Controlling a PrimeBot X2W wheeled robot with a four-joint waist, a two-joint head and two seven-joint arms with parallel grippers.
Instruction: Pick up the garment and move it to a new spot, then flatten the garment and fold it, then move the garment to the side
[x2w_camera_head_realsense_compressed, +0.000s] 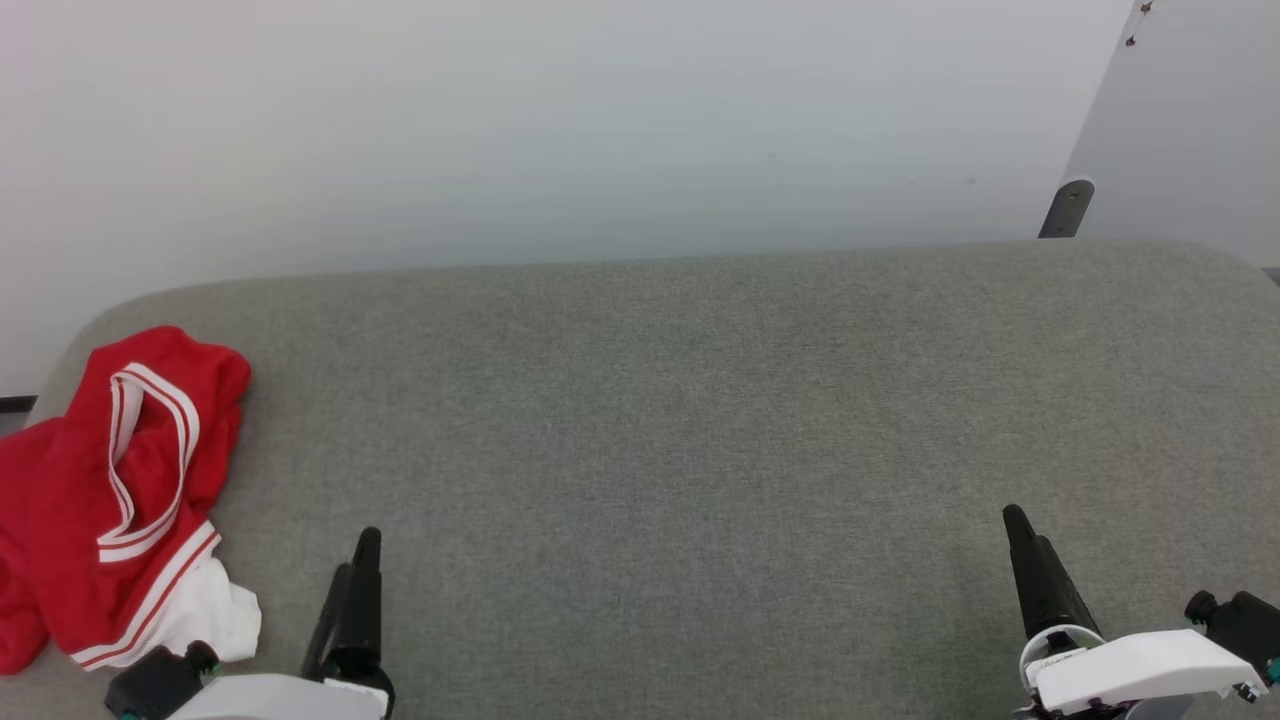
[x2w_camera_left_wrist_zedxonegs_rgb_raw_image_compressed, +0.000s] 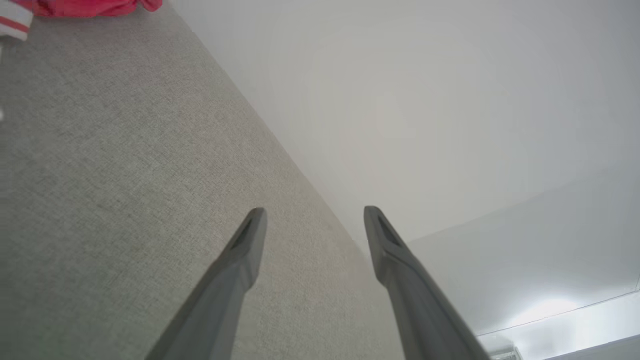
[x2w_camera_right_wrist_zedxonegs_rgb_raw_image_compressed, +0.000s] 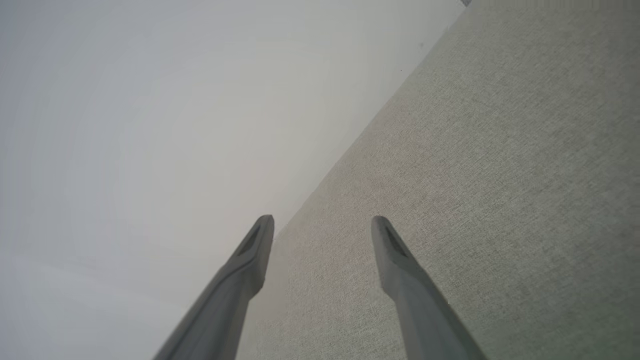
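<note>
So the garment (x2w_camera_head_realsense_compressed: 120, 490) is sitting bunched up at the left edge of the head view, roughly mid-to-lower left of the frame, on the grey fabric surface (x2w_camera_head_realsense_compressed: 700, 450). It's a crumpled heap, not flat at all: you can see a loop of red-and-white striped trim up top and a white sleeve end poking out at the bottom of the pile, and part of it runs off the left side of the frame. The left gripper (x2w_camera_head_realsense_compressed: 360, 580) is at the lower left of the head view, just beside the white sleeve end but not touching the cloth. In the left wrist view its fingers (x2w_camera_left_wrist_zedxonegs_rgb_raw_image_compressed: 240, 260) are spread apart with nothing between them, so it's released, and a bit of the red cloth (x2w_camera_left_wrist_zedxonegs_rgb_raw_image_compressed: 90, 6) peeks in at the upper left corner of that frame. The right gripper (x2w_camera_head_realsense_compressed: 1030, 560) is at the lower right of the head view, well apart from the shirt, over bare grey fabric. Its wrist view shows both fingers (x2w_camera_right_wrist_zedxonegs_rgb_raw_image_compressed: 250, 255) spread wide too, holding nothing. Behind the surface there's a plain pale wall (x2w_camera_head_realsense_compressed: 560, 130).
</note>
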